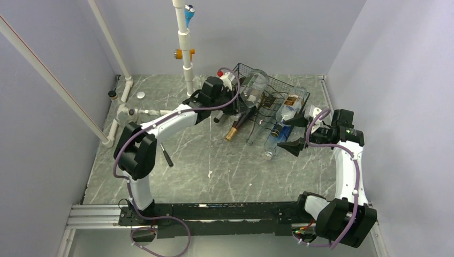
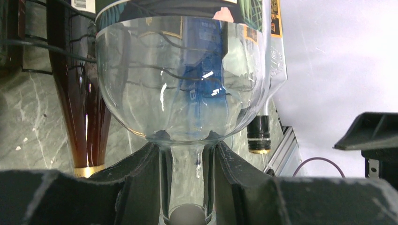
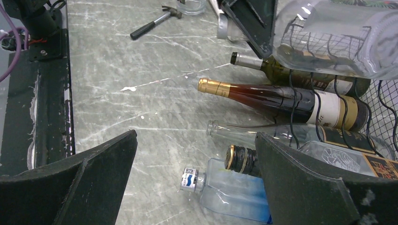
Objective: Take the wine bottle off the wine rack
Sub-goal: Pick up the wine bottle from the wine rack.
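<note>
The wine rack (image 1: 274, 88) is a black wire rack at the back of the table, with several bottles lying in it. On its top row lies a clear glass wine bottle (image 1: 256, 84), neck pointing left. My left gripper (image 1: 233, 90) is shut on that neck. In the left wrist view the bottle's shoulder (image 2: 180, 79) bulges above the gripper (image 2: 186, 183), with a black finger (image 2: 136, 183) pressed on each side of the neck. My right gripper (image 1: 293, 140) stands open at the rack's front right, holding nothing (image 3: 196, 136). The rack's wires (image 3: 324, 101) cross the bottles.
An amber bottle with a gold foil top (image 3: 281, 98) and a black-capped bottle (image 3: 241, 158) poke out of the rack's lower rows. A flat blue-tinted bottle (image 3: 234, 192) lies on the table below my right gripper. A hammer (image 1: 167, 155) lies left. A white pipe frame (image 1: 184, 48) stands behind.
</note>
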Motion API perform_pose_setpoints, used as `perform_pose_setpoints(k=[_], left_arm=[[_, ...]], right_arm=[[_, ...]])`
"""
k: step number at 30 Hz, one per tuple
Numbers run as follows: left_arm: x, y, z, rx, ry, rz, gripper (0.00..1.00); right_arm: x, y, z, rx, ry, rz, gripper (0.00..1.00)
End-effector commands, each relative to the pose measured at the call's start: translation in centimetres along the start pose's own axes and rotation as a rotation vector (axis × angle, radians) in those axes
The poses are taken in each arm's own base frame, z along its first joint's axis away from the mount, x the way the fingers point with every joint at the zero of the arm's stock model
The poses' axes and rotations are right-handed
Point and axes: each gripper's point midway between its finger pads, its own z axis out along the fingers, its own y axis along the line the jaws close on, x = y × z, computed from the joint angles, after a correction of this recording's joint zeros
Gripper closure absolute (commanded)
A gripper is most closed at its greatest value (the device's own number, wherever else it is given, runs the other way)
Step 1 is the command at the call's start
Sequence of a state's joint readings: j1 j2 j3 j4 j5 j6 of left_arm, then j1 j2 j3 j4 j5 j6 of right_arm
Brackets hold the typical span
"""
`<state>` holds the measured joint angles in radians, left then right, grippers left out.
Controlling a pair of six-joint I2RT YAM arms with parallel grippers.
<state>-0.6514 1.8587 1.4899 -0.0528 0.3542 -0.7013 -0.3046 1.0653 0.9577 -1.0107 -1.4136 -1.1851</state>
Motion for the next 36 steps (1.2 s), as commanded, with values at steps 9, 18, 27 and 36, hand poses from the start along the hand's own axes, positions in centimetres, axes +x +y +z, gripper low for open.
perform_pose_setpoints(k=[9,18,27,36], left_arm=[[-6.9,-11.5,-9.9,0.330,-0.320,0.185,1.00],[-4.6,-11.3,-12.9,0.324,-0.299,0.191,1.00],[-1.7,-10.2,-15.6,0.298,-0.267,0.207,1.00],[1.5,-8.9,-18.0,0.280,-0.229,0.186,1.00]], right_arm=[[-0.8,0.0,0.0,0.000,-0.026,-0.055,0.00],[-0.8,0.0,0.0,-0.001,-0.029,-0.058,0.00],[-0.7,0.0,-0.1,0.000,-0.022,-0.067,0.00],[-1.1,-0.3,-0.2,-0.004,-0.007,-0.106,0.00]])
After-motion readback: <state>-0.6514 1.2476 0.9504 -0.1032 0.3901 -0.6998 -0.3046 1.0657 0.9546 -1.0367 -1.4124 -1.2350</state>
